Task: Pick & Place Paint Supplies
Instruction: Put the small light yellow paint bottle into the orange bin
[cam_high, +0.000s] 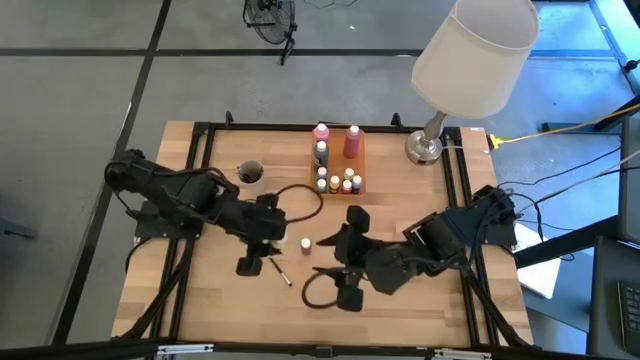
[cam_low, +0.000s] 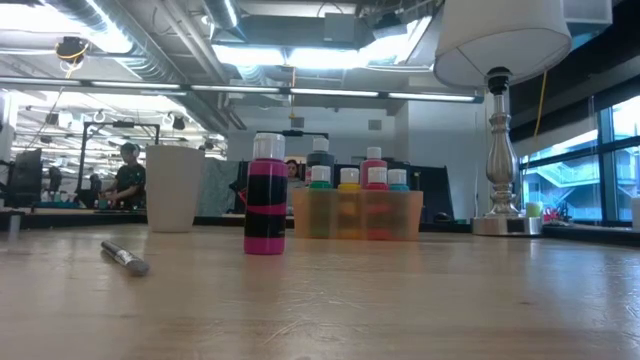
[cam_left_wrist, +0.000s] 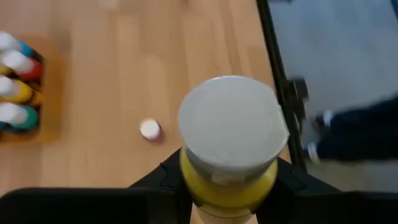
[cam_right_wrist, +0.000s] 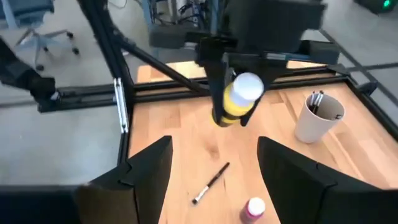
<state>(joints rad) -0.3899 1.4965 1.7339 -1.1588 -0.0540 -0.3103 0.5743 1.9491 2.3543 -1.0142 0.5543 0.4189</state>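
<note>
My left gripper is shut on a small yellow bottle with a white cap, held above the table's middle. Just right of it, a small pink bottle stands upright on the wood, and a thin dark brush lies nearer the front edge. My right gripper hovers open over the pink bottle and the brush, nothing between its fingers. An orange tray at the far middle holds several small bottles and three taller ones. My left gripper pinches the yellow bottle's body, just below its white cap, between its two fingers. The fingers come from above, slanting down. The bottle is tilted, cap uppermost, and lifted clear of the table.
A white cup with brushes stands left of the tray. A lamp with a big white shade and metal base stands at the far right. Black frame rails run along the table's sides. People show in the room beyond.
</note>
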